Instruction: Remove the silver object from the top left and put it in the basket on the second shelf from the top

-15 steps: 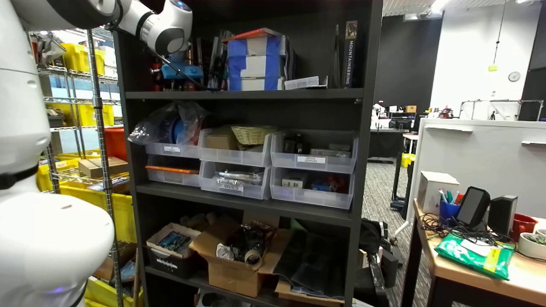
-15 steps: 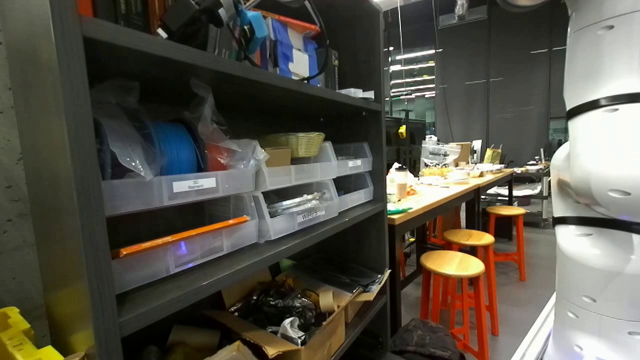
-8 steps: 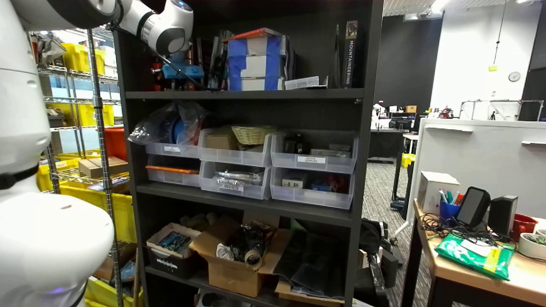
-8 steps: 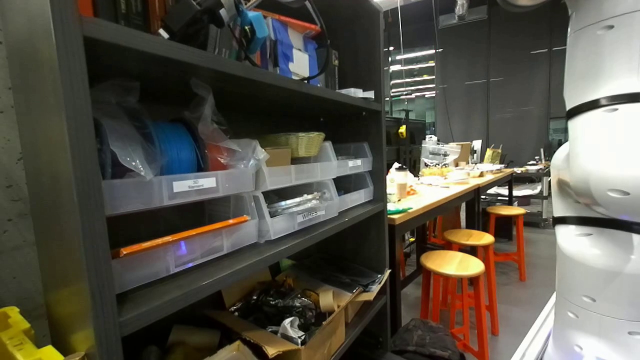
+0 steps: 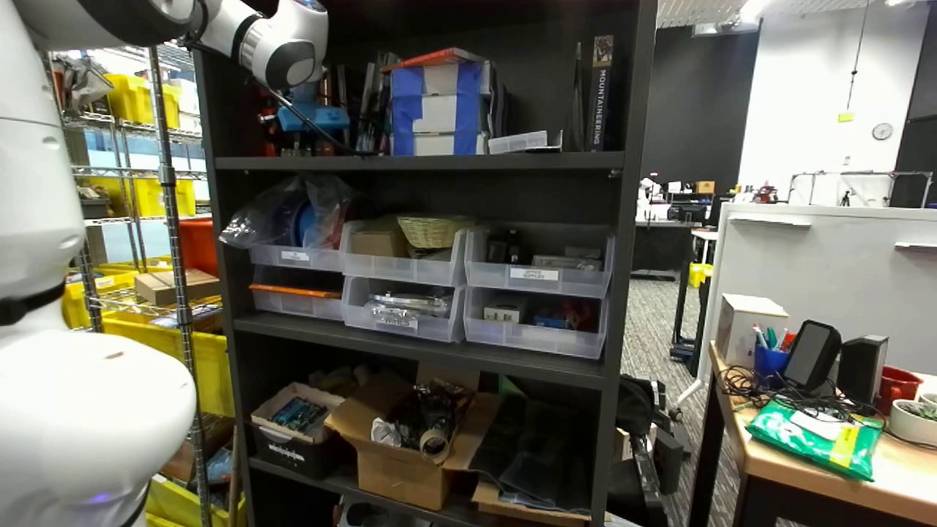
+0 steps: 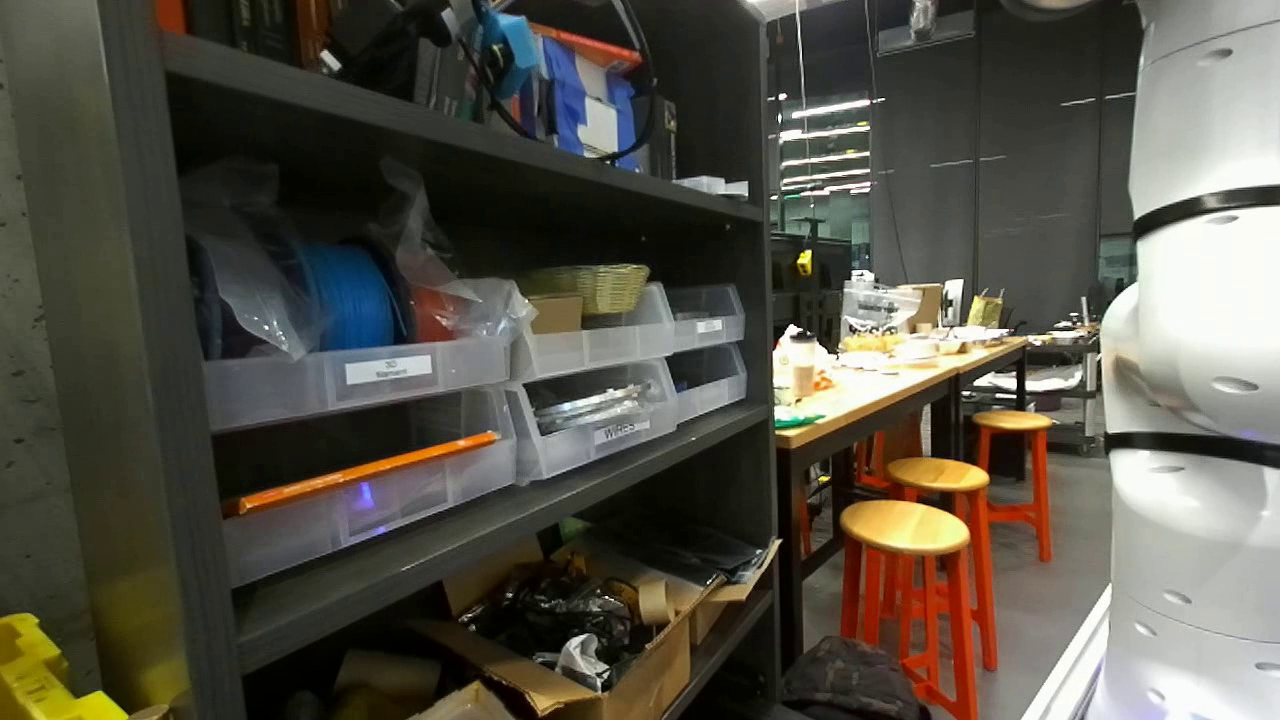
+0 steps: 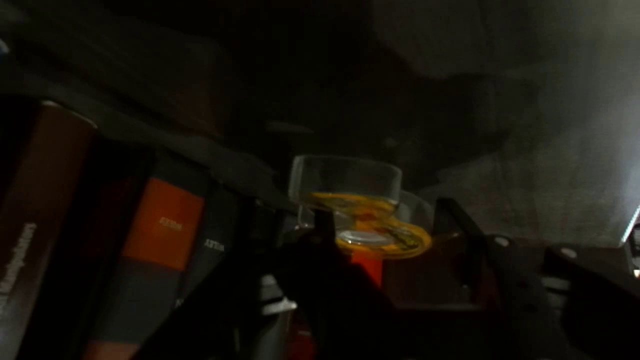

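Black shelving (image 5: pixel 421 162): six clear bins (image 5: pixel 402 269), one basket (image 5: pixel 428 233), one pincer (image 7: pixel 385 210) above.

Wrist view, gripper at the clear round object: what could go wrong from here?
A slip, perhaps: the dim view doesn't show whether the gripper firmly holds the clear round object.
Backing out could knock the books standing close by.
The looped cable might snag on the blue-taped stack.

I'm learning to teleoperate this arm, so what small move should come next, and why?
Perhaps squeeze the jaws gently before moving on: the wrist view shows the clear, yellow-and-silvery round object right at them, but too dark and blurred to tell whether they grip it.
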### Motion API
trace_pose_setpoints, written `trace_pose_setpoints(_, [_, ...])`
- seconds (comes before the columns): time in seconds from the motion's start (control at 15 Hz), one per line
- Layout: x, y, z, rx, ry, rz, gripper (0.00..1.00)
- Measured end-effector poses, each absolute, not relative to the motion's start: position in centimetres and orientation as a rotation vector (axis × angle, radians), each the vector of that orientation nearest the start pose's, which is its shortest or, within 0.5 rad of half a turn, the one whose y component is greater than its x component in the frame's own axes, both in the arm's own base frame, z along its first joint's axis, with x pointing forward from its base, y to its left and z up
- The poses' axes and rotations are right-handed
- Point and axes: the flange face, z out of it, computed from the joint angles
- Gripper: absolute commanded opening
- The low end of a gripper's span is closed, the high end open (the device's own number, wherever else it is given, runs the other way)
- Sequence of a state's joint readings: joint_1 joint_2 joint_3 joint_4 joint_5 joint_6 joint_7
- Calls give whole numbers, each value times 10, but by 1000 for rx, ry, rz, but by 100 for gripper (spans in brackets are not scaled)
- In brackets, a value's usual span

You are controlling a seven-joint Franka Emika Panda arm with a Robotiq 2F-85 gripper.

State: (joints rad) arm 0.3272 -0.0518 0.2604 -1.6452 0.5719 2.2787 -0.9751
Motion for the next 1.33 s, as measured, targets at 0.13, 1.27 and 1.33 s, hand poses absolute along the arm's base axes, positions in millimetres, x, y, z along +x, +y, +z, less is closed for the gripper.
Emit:
trace_pose_setpoints(0.13, [474,339,714,-1997,-1614,-1058,27])
trace_pose_setpoints(1.27, [431,293,761,-2053,-1606,-1185,27])
trace_pose_setpoints(1.33, [428,288,760,-2063,-1597,-1185,27])
